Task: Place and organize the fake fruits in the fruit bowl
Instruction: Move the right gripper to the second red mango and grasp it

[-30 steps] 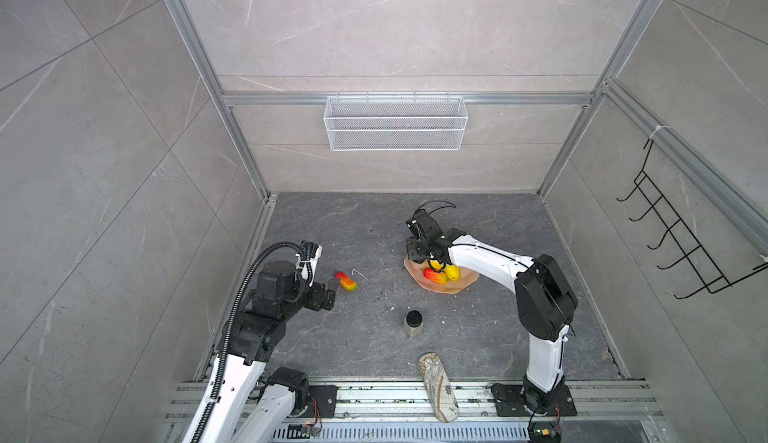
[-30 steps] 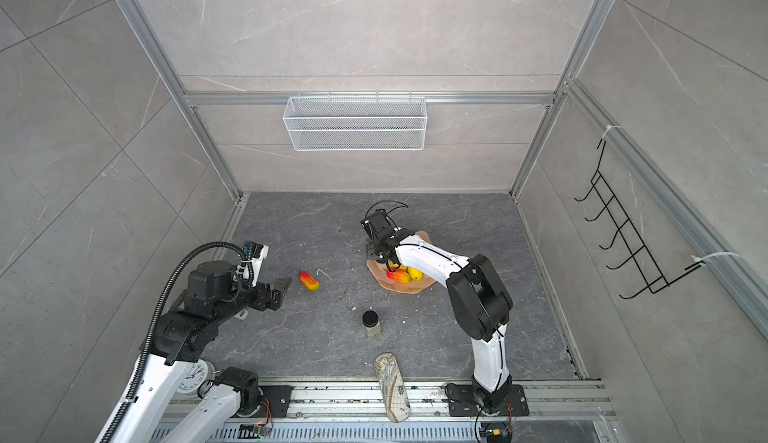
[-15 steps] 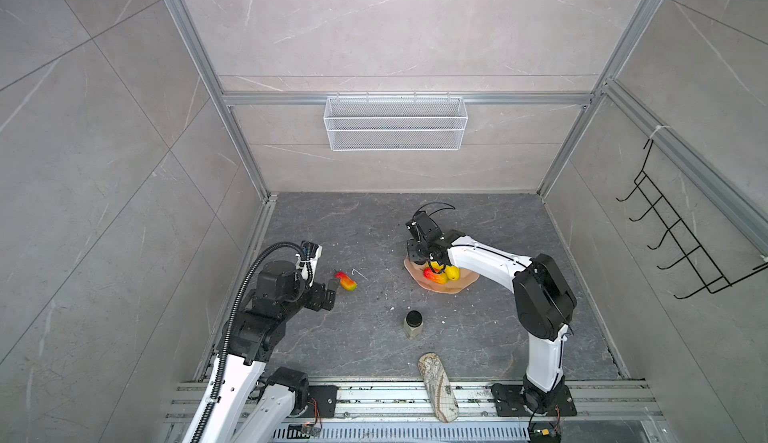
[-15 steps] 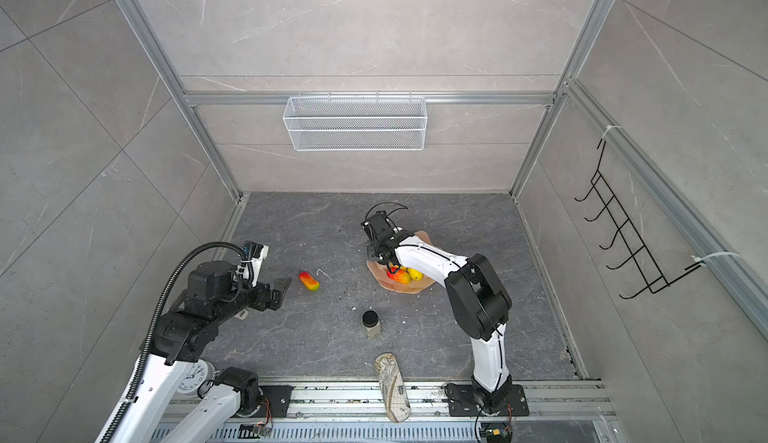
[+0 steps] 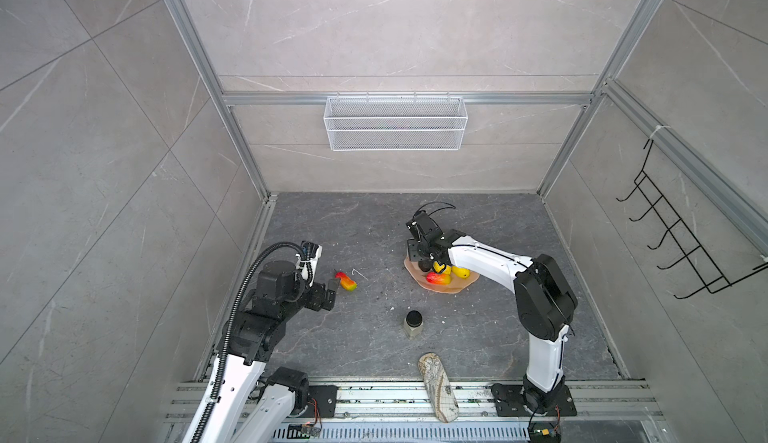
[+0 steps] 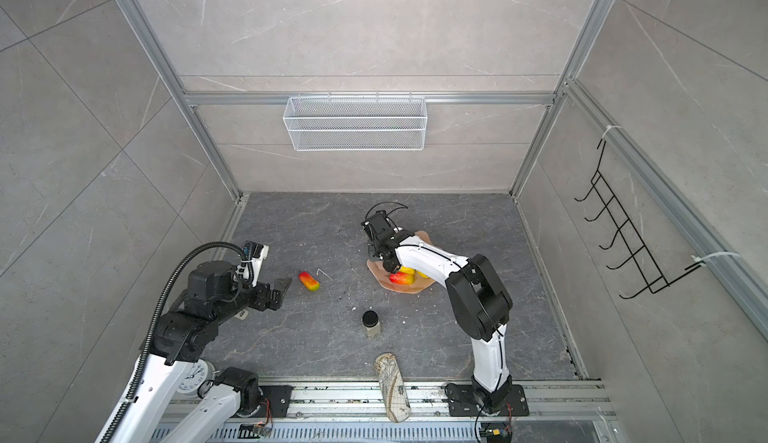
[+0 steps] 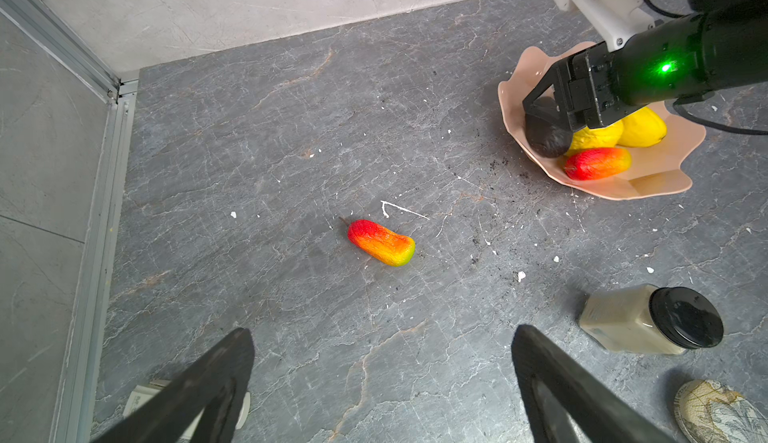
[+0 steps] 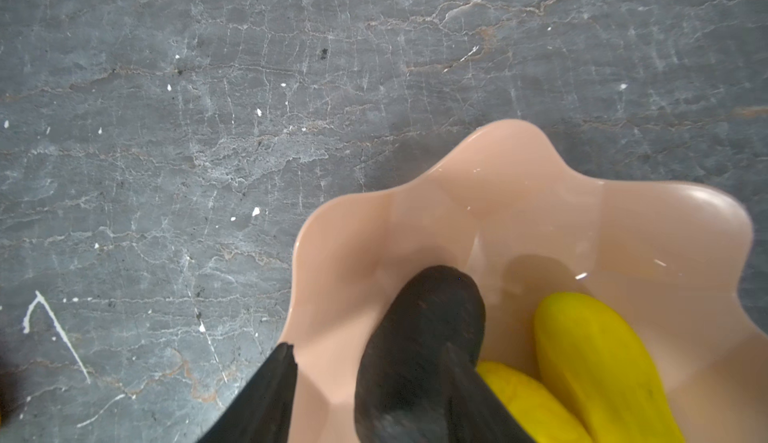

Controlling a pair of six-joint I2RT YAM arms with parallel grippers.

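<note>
The salmon-pink fruit bowl (image 5: 453, 289) (image 6: 409, 289) (image 7: 648, 189) (image 8: 498, 162) stands right of the floor's middle. It holds two yellow fruits (image 7: 642, 127) (image 7: 596, 137) (image 8: 598, 357), a red-to-yellow mango (image 5: 438, 278) (image 7: 597, 163) and a blackish oval fruit (image 7: 544, 137) (image 8: 432, 316). My right gripper (image 5: 428, 264) (image 8: 370, 349) reaches into the bowl, open. The black fruit lies between its jaws, one finger against it, the other apart. A second mango (image 5: 346, 281) (image 6: 308, 281) (image 7: 381, 242) lies on the floor at the left. My left gripper (image 5: 331, 289) (image 7: 382, 330) stands open just short of it, empty.
A black-lidded jar (image 5: 413, 323) (image 7: 648, 320) stands in front of the bowl. A beige patterned oblong object (image 5: 436, 380) lies at the front edge. A white wire basket (image 5: 395, 123) hangs on the back wall and a black hook rack (image 5: 673, 245) on the right wall.
The right gripper's jaws have spread apart round the black fruit in the bowl. The left arm and the mango on the floor have not moved.
</note>
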